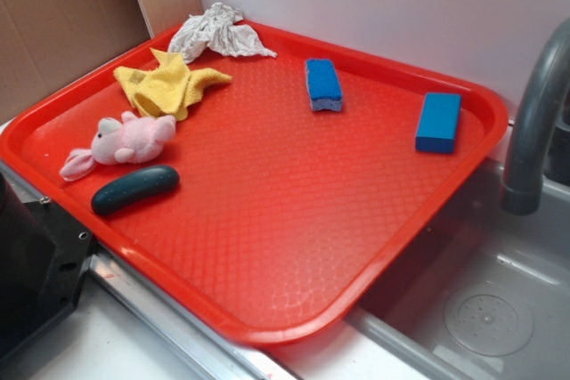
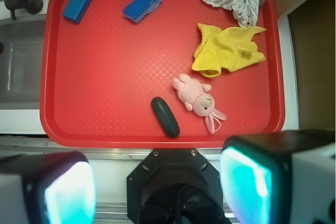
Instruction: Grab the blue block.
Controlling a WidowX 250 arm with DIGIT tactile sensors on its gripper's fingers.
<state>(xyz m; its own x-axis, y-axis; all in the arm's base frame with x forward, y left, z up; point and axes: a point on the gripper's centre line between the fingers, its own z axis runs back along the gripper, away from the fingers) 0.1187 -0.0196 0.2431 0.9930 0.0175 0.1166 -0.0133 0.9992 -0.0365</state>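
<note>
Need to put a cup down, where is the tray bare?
Bare: the red plastic tray's middle and near corner, between the dark green pickle and smooth blue block. Crowded: the far-left corner, around the yellow cloth and pink plush bunny.

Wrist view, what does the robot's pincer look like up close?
The pincer has two blocky fingers, dark-edged with glossy pads glowing cyan-white, the right one cased in pale grey. Between them sits a black, angular mount with small screws and a round hub. No cables or markings show.

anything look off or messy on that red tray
Nothing spilled or damaged. The white rag lies crumpled over the tray's back rim, and the yellow cloth is bunched up. The blue block sits flat near the right edge.
</note>
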